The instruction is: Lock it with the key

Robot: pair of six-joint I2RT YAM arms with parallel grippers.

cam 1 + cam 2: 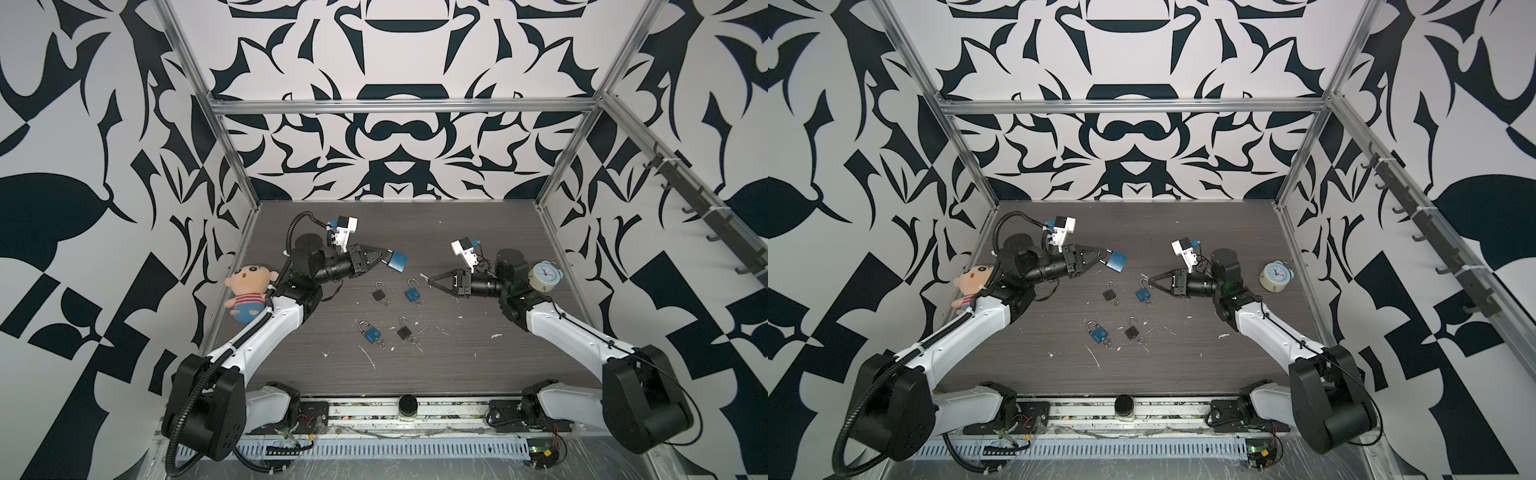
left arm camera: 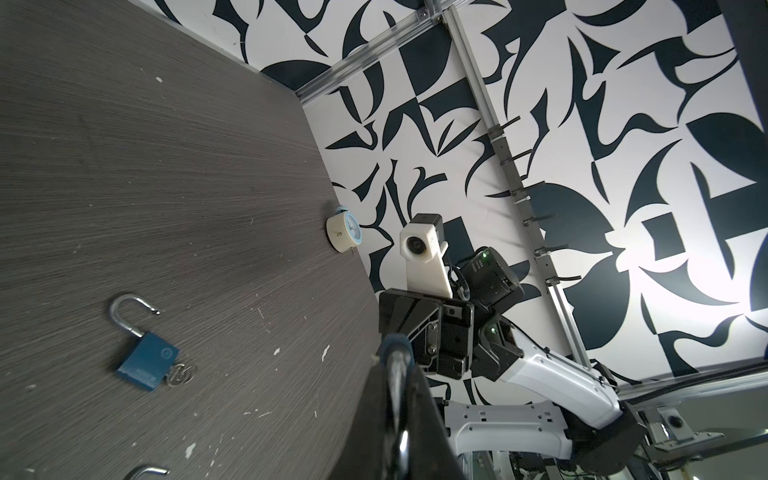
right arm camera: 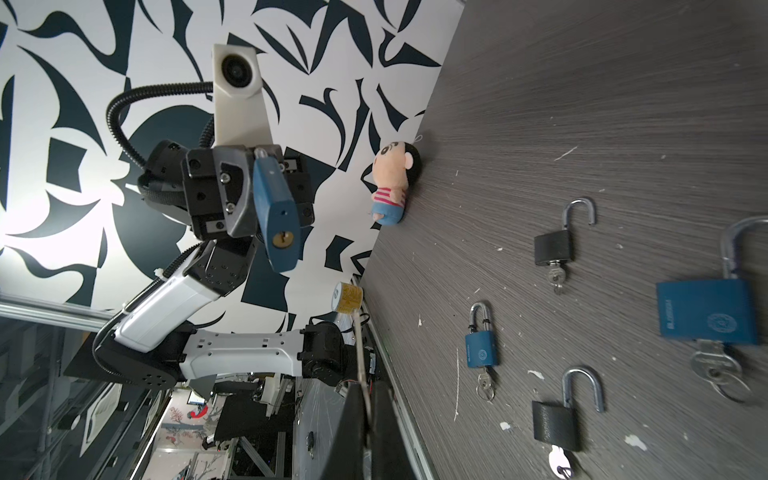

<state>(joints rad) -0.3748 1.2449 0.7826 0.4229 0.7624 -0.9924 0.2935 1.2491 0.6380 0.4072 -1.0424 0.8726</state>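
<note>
My left gripper (image 1: 387, 254) is shut on the steel shackle of a blue padlock (image 1: 399, 261) and holds it in the air over the back middle of the table. In the right wrist view this padlock (image 3: 277, 208) shows its brass keyhole end on. My right gripper (image 1: 432, 281) is shut on a thin silver key (image 1: 424, 276), whose tip points left toward the padlock with a gap between them. The key (image 3: 358, 345) sticks out edge-on from the shut fingers (image 3: 353, 424). In the left wrist view the shackle (image 2: 398, 382) sits pinched between my fingers (image 2: 374, 424).
Several more padlocks with keys in them lie mid-table: black (image 1: 378, 294), blue (image 1: 411, 294), blue (image 1: 371, 333), black (image 1: 403, 331). A plush doll (image 1: 249, 291) lies at the left wall, an alarm clock (image 1: 542, 277) behind the right arm, a jar (image 1: 407, 407) on the front rail.
</note>
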